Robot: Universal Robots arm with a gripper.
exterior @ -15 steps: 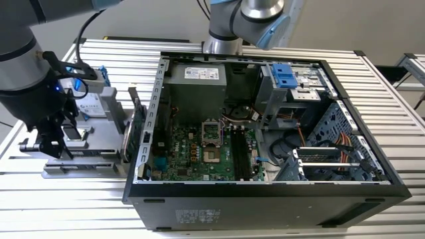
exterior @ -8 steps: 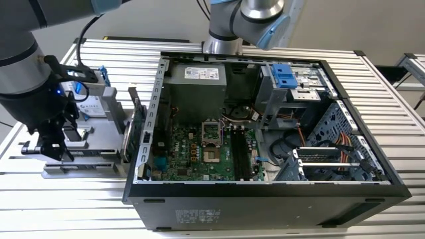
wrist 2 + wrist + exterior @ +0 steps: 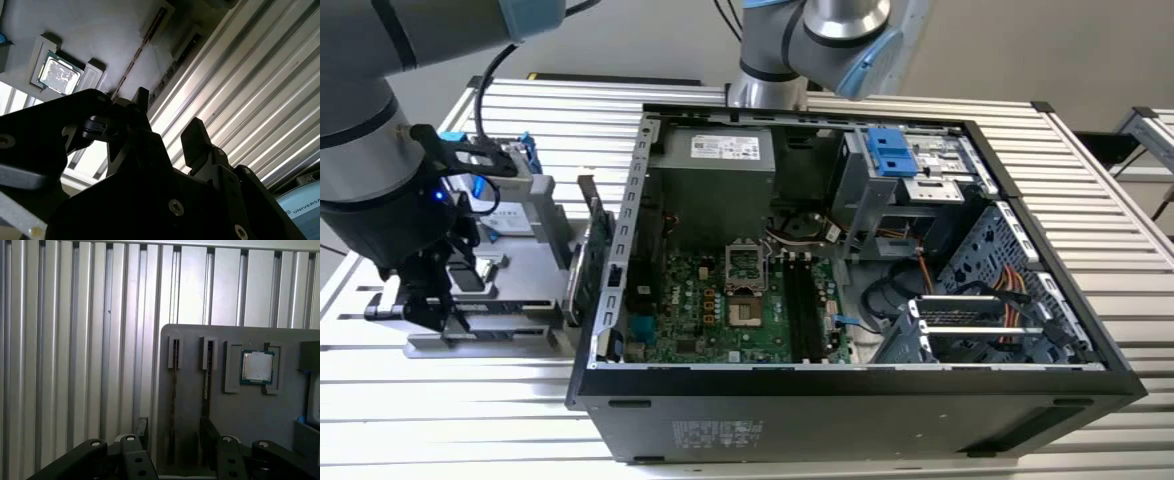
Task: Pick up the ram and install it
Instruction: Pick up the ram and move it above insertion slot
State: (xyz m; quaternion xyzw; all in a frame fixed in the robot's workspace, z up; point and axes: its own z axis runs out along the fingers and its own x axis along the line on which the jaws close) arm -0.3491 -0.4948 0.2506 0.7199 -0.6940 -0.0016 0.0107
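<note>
While the gripper (image 3: 174, 427) hangs over the grey holder tray (image 3: 250, 420), its jaws stand wide apart and hold nothing. The ram (image 3: 174, 390) stands on edge in a slot of the tray, near the tray's edge, in line with the gap between the fingers (image 3: 142, 429). The ribbed table (image 3: 75, 340) runs on beyond that edge.

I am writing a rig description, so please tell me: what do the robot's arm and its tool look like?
The arm is a silver-grey metal tube with black bands and light-blue joint caps. A black cable runs beside it. The tool is matt black, with two blocky fingers and round screw heads.
</note>
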